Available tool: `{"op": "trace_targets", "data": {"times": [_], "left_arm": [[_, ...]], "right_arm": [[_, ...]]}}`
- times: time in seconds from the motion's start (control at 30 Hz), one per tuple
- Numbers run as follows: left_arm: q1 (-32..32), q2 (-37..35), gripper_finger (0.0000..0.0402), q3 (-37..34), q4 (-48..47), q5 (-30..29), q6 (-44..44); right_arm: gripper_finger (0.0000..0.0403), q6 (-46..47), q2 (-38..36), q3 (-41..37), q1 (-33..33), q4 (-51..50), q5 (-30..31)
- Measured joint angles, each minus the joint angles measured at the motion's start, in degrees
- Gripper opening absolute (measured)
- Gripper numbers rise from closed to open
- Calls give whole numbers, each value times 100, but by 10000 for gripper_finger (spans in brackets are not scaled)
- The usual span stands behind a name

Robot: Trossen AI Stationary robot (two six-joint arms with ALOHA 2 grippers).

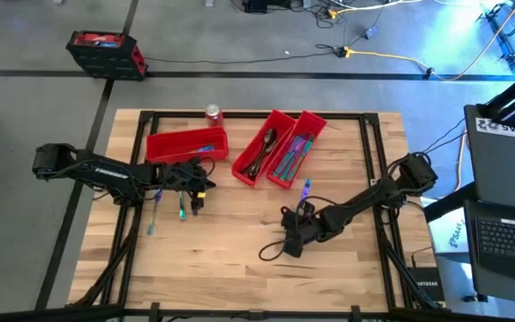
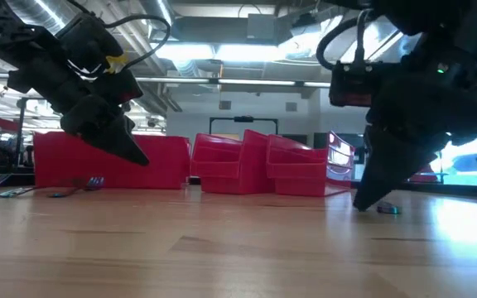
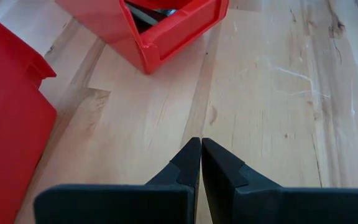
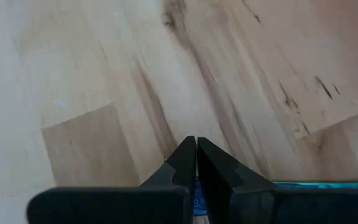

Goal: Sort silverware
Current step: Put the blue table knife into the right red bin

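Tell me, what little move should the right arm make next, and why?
Probably open the right tool and settle it around the blue piece of silverware on the table. Its fingers are shut with nothing between them, tip close to the wood, and a teal handle shows just beneath them. The left tool, shut too, hangs by the red bins.

Kind of each silverware piece point(image 1: 153, 217) on the table too small to tell; bin point(image 3: 8, 118) cut off at the edge.
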Motion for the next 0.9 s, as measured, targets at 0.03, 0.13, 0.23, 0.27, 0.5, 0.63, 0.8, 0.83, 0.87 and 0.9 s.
{"op": "trace_targets", "data": {"times": [0.03,0.13,0.23,0.27,0.5,0.63,0.8,0.83,0.87,0.9], "left_arm": [[0,0,0,0,-7,0,0],[0,0,0,0,-103,0,0],[2,0,0,0,-132,0,0],[2,0,0,0,-134,0,0],[0,0,0,0,-250,0,0],[-7,0,0,0,-255,0,0],[-11,0,0,0,-251,0,0],[-11,0,0,0,-273,0,0],[-11,0,0,0,-283,0,0],[-11,0,0,0,-280,0,0]], "right_arm": [[0,21,25,62,0,-87,-49],[0,416,47,258,80,-488,-214],[0,745,52,506,355,-1075,-431],[0,915,52,589,451,-1312,-449],[0,2493,32,874,1081,-2994,-202],[0,3459,-26,946,1532,-3361,490],[1,5164,-53,948,2012,-3761,1770],[1,5443,-53,948,2085,-3803,1990],[2,5665,-53,948,2150,-3846,2151],[3,5879,-55,948,2188,-3877,2207]]}}
